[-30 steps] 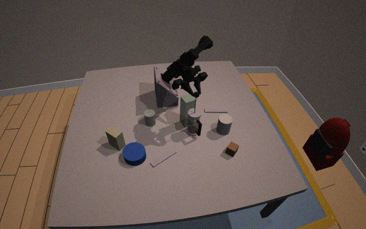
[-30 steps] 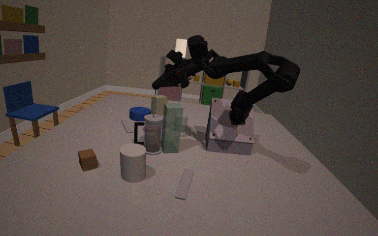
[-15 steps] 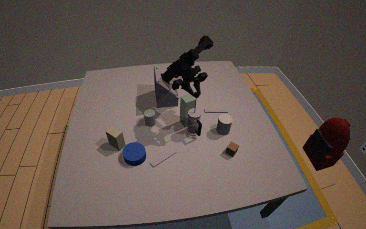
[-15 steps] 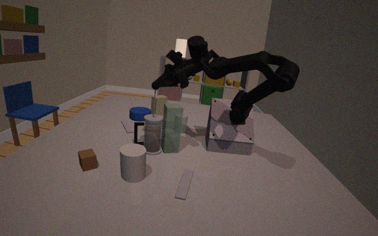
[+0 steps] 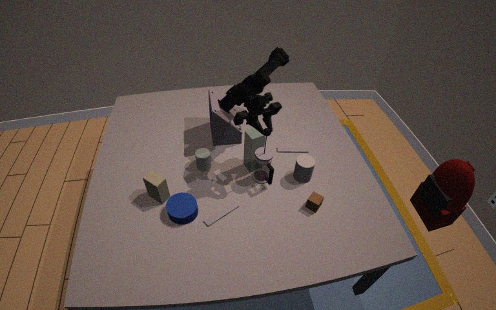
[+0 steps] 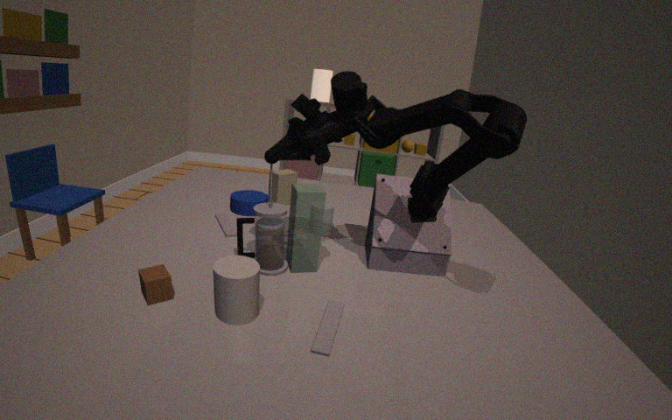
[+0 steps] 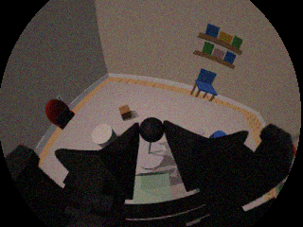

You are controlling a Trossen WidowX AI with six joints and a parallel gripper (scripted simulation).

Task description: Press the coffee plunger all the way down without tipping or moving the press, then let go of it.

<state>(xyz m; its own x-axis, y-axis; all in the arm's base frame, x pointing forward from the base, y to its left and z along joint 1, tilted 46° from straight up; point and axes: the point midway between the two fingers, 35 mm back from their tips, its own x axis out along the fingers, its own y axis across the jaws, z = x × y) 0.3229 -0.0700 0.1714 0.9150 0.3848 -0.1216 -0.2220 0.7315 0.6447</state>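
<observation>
Jaws of my gripper (image 7: 151, 131) are clamped on the plunger knob (image 7: 151, 129), high above the coffee press (image 6: 270, 243) beside the green block (image 6: 305, 227). Any sideways push while pressing down could tip the press.

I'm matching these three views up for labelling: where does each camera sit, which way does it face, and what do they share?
Top: high above the table's front, looking down; whole arm visible.
Exterior: beside the table, low, facing the room's corner; arm and pedestal visible.
Wrist: on the gripper, facing forward past its fingers, shut on the plunger knob.
Shared: the coffee press and brown cube show in top and exterior.
</observation>
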